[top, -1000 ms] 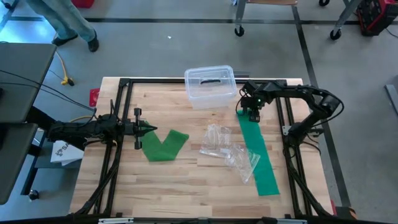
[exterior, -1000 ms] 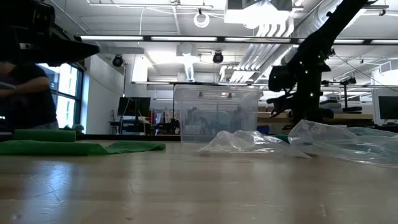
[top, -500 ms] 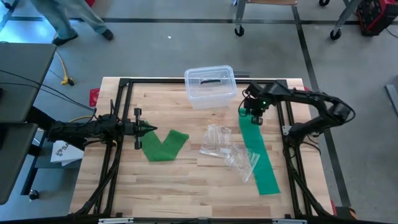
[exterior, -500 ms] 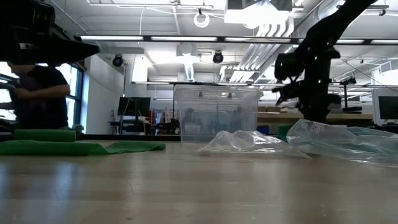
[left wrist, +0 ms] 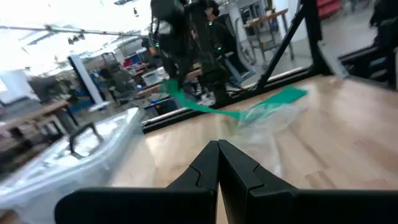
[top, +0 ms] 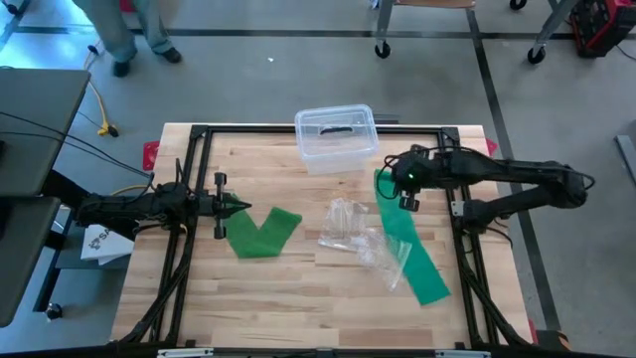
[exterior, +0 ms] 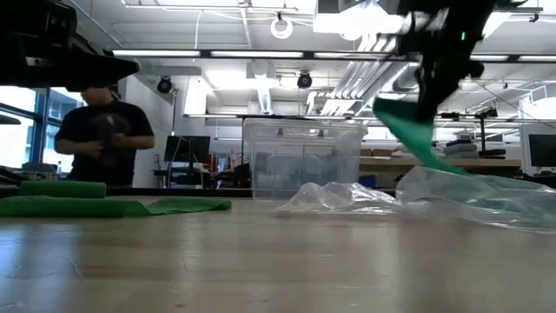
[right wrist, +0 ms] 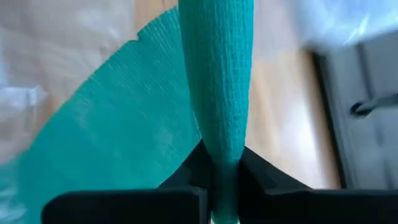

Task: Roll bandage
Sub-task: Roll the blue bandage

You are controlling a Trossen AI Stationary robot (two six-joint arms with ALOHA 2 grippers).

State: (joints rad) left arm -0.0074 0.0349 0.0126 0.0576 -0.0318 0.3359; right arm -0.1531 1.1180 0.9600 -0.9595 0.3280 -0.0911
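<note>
A long green bandage strip point(top: 412, 249) runs along the table's right side. Its far end is raised by my right gripper point(top: 405, 189), which is shut on it. The low view shows this gripper point(exterior: 432, 65) high above the table, with the strip point(exterior: 408, 130) slanting down from it behind the plastic bags. A second green bandage point(top: 262, 233) lies folded in a V at centre left. My left gripper point(top: 244, 208) is shut and level high above that bandage's left end, holding nothing. My right gripper pinches the strip's far end point(right wrist: 219, 134) between its two fingers, the cloth gathered into a narrow bunch. The fingers come from above, slanting down. That end is lifted clear, the strip slopes down from it, and the near end point(top: 429, 288) lies on the table.
A clear lidded box point(top: 336, 137) stands at the far middle of the table. Crumpled clear plastic bags point(top: 366, 239) lie between the two bandages, against the strip's left edge. A black frame rail point(top: 459, 199) runs along the right. A person point(exterior: 109, 139) stands beyond the table.
My right gripper has taken hold of the strip's far end and risen with it, drawing a little toward the table's right and near side. The far end is lifted clear and bunched; the near end stays on the table, swung slightly rightward.
</note>
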